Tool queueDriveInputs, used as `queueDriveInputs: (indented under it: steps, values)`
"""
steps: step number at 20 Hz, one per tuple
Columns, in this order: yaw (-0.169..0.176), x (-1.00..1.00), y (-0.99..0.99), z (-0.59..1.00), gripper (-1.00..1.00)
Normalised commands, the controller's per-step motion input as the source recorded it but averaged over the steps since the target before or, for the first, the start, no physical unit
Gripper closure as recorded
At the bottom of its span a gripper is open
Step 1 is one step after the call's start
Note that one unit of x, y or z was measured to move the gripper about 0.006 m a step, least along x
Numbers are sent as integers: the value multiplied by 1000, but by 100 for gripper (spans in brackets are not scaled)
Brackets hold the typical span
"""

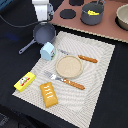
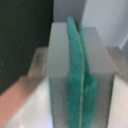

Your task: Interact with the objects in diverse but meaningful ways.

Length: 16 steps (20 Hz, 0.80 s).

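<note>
My gripper (image 1: 44, 18) holds the grey long-handled saucepan (image 1: 44, 33) by its rim at the back of the mat. In the wrist view the gripper (image 2: 80, 75) is shut, its green pads (image 2: 74, 60) pressed together with the saucepan's thin rim between them. A small white and blue carton (image 1: 48, 50) stands beside the saucepan. The yellow red-labelled box (image 1: 24, 81) and the orange-brown scored bread block (image 1: 49, 95) lie near the front. A yellow cheese wedge (image 1: 93, 11) sits inside a grey pot (image 1: 92, 16) on the toy stove.
A round tan plate (image 1: 68, 66) lies mid-mat between an orange-handled knife (image 1: 83, 58) and fork (image 1: 66, 80). The brown stove top (image 1: 107, 29) carries black burners (image 1: 67, 13). A pale bowl (image 1: 123, 17) stands at the exterior view's right edge.
</note>
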Motion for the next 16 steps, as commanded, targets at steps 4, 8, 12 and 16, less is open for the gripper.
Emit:
queueDriveInputs:
  steps: [4, 8, 12, 16]
  values:
    - [1, -149, -2, 78, 100]
    - [15, -48, -70, -191, 100]
    - [16, -24, -108, -289, 100]
    - [19, 0, -129, -276, 100]
